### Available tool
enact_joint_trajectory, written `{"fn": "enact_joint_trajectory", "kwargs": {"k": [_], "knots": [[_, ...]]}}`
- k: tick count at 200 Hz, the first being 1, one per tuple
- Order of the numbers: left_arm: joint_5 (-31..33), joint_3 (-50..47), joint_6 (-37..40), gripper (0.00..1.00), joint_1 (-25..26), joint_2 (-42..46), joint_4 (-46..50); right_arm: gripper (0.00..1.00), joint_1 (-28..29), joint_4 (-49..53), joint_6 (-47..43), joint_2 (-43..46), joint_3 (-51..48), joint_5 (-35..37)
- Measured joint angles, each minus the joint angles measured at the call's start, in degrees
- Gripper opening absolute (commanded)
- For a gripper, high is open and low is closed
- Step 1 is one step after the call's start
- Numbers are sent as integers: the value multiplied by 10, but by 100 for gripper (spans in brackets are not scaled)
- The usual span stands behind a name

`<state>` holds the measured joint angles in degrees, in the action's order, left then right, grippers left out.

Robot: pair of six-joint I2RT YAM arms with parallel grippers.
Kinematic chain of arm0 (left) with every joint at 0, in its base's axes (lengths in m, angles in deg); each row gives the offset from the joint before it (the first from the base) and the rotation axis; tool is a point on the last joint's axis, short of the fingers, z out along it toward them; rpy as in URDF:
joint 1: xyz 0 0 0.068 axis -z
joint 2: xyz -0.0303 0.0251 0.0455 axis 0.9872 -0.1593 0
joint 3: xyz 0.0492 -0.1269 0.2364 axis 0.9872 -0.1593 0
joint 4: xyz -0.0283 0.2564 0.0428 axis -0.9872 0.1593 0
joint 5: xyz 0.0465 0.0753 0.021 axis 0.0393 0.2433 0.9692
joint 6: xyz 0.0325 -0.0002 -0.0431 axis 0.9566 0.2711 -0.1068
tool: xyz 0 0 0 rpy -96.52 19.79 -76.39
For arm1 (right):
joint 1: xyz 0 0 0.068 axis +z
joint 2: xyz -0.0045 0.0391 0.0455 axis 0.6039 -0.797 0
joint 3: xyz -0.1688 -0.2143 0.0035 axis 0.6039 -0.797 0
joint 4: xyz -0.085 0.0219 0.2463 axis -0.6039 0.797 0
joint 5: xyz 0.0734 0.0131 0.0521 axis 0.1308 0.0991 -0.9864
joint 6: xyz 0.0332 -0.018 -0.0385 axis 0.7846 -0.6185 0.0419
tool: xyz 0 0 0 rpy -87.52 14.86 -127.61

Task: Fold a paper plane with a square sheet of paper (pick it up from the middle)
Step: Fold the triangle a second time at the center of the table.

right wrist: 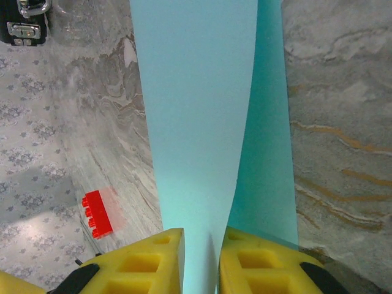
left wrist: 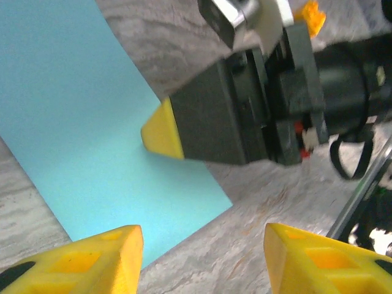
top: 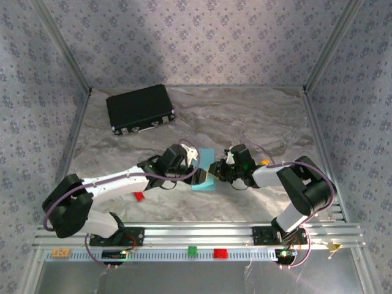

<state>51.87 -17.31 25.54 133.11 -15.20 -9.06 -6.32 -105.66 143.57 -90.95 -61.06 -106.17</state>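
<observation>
Jaws on left gripper (left wrist: 202, 254) gape wide, empty; on right gripper (right wrist: 202, 246) they barely part around the smooth cyan paper (right wrist: 196, 92), its flap raised, can't tell if pinching. Studded red brick (right wrist: 98, 213) at 8 o'clock.

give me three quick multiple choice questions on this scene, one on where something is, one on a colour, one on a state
1. Where on the table does the black case lie, in the top view?
A) far left
B) near right
C) between the two grippers

2. What colour is the square sheet of paper?
A) white
B) light blue
C) red

3. How does the left gripper stand?
A) shut on the paper
B) shut on a brick
C) open and empty

Answers:
1 A, the case sits toward the table's far-left corner.
2 B, both wrist views show it light blue.
3 C, its yellow fingers stand wide apart with nothing between them.
</observation>
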Motion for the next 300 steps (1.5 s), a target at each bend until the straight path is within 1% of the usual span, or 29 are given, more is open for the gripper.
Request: {"fn": "enact_joint_trajectory", "kwargs": {"k": [20,45,76,104,152,205,227,249,271,300], "knots": [[21,-9,30,56,15,2,2,19,-1,0,-1,-2,0,-4],[54,-1,69,58,37,-5,10,21,-2,0,-2,-2,0,-4],[96,23,123,61,88,-46,22,20,-2,0,-2,-2,0,-6],[136,57,169,62,120,-90,41,21,-4,2,-2,-2,0,-7],[208,104,231,65,154,-146,57,21,-5,5,-2,-2,0,-8],[274,116,265,63,171,-178,72,21,-6,6,-2,-2,0,-8],[288,117,272,58,171,-184,75,21,-6,6,-2,-2,0,-8],[295,117,278,50,171,-185,78,21,-6,6,-2,-2,0,-8],[301,117,280,39,171,-185,78,21,-8,6,-2,-2,0,-9],[301,117,283,19,171,-185,78,22,-9,6,-2,-2,0,-9]]}}
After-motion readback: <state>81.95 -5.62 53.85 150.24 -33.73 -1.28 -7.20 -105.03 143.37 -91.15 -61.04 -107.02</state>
